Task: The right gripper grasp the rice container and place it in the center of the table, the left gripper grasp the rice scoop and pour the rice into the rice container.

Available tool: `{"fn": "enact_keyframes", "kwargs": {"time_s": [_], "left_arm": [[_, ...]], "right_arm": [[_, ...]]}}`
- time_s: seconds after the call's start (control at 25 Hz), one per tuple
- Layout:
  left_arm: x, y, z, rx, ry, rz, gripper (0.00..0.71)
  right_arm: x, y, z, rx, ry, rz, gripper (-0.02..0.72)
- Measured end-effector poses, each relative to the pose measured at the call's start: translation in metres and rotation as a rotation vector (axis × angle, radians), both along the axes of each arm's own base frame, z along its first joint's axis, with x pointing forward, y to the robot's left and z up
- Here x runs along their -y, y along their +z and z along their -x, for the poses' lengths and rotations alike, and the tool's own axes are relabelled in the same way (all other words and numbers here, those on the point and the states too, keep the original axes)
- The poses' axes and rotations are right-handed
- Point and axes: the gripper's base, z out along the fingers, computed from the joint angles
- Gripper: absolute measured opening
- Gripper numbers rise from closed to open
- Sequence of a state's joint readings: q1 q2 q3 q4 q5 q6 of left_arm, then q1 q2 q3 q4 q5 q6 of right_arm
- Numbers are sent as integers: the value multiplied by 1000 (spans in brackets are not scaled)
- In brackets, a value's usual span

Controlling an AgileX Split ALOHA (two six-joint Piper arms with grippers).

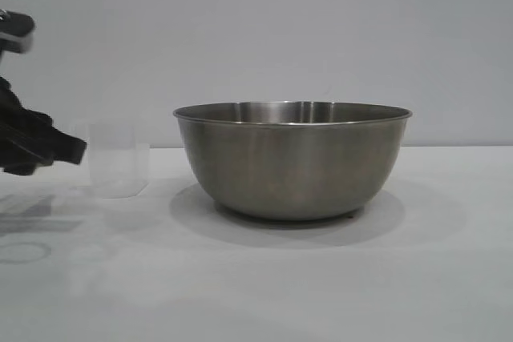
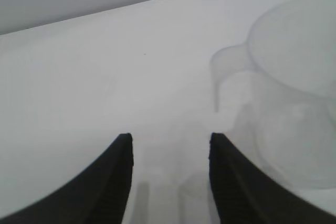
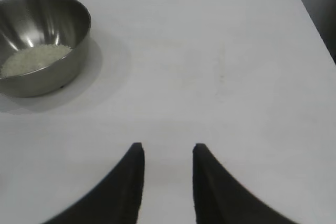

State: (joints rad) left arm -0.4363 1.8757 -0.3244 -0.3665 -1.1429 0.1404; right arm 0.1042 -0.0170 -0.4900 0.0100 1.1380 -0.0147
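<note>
The white table [image 1: 449, 278] is the biggest thing here, with lots of bare room on every side. The big metal bowl [image 1: 292, 162] sits in the middle of it. White rice [image 3: 34, 59] lies in the bottom of the bowl. The small see-through cup [image 1: 119, 159] stands upright on the table beside the bowl, not touching it, and looks empty.

The left gripper [image 2: 170, 161] is just beside the cup, near the left edge of the table. Its fingers are spread apart with nothing between them. The right gripper [image 3: 167, 166] hangs over bare table, well away from the bowl, fingers parted and empty too.

The job looks done. What could go wrong now? The cup is light. If the left gripper swings sideways, it could knock the cup over or push it into the bowl.
</note>
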Motion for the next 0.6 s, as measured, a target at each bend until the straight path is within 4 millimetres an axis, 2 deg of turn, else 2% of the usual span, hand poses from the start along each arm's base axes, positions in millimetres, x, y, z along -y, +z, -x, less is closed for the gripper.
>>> {"fn": "enact_keyframes", "kwargs": {"time_s": [0.08, 0.28, 0.48, 0.6], "left_arm": [[0, 9, 5, 9, -24, 21, 288], [1, 16, 16, -138, -47, 58, 288], [1, 42, 27, -180, -71, 109, 288], [4, 53, 35, -304, -104, 129, 288]], "right_arm": [[0, 0, 0, 0, 0, 0, 219], [0, 0, 0, 0, 0, 0, 219], [0, 0, 0, 0, 0, 0, 219], [0, 0, 0, 0, 0, 0, 219]]}}
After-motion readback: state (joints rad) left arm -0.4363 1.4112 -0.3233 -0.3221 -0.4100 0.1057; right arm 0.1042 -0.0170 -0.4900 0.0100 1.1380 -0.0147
